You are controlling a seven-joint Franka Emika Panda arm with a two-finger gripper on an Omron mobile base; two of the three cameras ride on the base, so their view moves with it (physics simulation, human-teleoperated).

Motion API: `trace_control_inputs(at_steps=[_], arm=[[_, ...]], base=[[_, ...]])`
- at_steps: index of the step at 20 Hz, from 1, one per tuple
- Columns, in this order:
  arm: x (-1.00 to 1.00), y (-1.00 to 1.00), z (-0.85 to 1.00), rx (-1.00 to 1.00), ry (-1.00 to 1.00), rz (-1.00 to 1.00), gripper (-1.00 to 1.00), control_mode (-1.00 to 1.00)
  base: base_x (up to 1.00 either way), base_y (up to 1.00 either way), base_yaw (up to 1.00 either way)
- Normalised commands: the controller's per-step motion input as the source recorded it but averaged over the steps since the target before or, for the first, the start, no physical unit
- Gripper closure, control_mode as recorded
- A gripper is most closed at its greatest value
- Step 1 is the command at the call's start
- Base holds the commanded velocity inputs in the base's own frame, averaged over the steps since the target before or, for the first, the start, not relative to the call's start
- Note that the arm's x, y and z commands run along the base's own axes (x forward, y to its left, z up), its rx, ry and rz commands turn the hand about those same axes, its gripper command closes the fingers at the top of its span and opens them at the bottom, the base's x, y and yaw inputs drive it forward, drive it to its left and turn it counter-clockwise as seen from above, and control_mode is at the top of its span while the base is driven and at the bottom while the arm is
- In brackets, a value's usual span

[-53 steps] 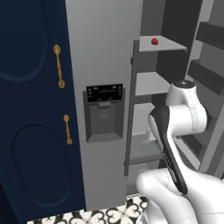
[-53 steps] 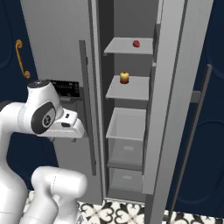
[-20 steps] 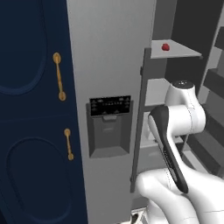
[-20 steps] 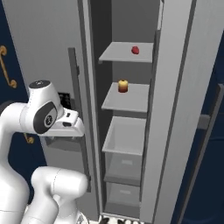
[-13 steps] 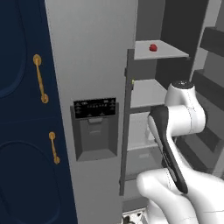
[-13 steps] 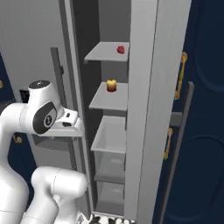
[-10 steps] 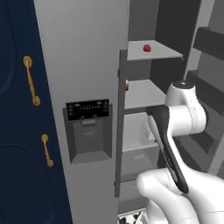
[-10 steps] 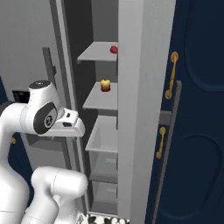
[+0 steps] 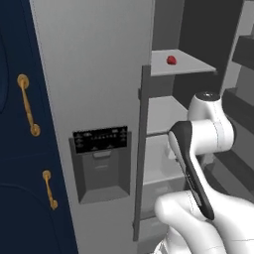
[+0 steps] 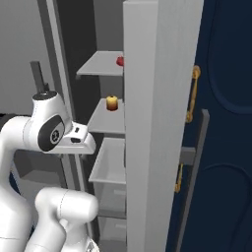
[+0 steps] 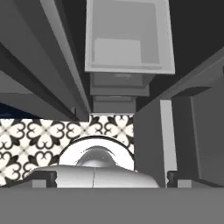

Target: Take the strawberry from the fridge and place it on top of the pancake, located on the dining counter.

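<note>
The strawberry [image 9: 171, 60] is seen on the top shelf [image 9: 183, 66] of the open fridge [image 9: 99, 74], at 12 o'clock from the arm. A small yellow item [image 10: 112, 103] is held by the shelf below, above an open drawer [image 11: 129, 37]. The claw is apart.

Fridge [image 9: 99, 74] stands with its right side open. Strawberry [image 9: 171, 60] rests on the top shelf [image 9: 191, 64], about midway between its front and back edges. Dispenser panel [image 9: 100, 161] sits on the closed door. Navy cabinet [image 9: 15, 149] adjoins at left, with two gold handles [image 9: 28, 105].
</note>
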Motion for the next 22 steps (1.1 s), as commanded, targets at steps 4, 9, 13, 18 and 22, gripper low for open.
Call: trace_control_inputs(at_steps=[4,9,13,18,22], arm=[[0.00,0.00,0.00,0.00,0.00,0.00,-1.00,1.00],[0.00,0.00,0.00,0.00,0.00,0.00,-1.00,1.00],[0.00,0.00,0.00,0.00,0.00,0.00,-1.00,1.00],[0.00,0.00,0.00,0.00,0.00,0.00,-1.00,1.00],[0.00,0.00,0.00,0.00,0.00,0.00,-1.00,1.00]], base=[[0.19,-0.23,0.00],[0.12,-0.36,-0.01],[0.25,-0.09,-0.02],[0.29,0.00,-0.08],[0.32,0.00,-0.11]])
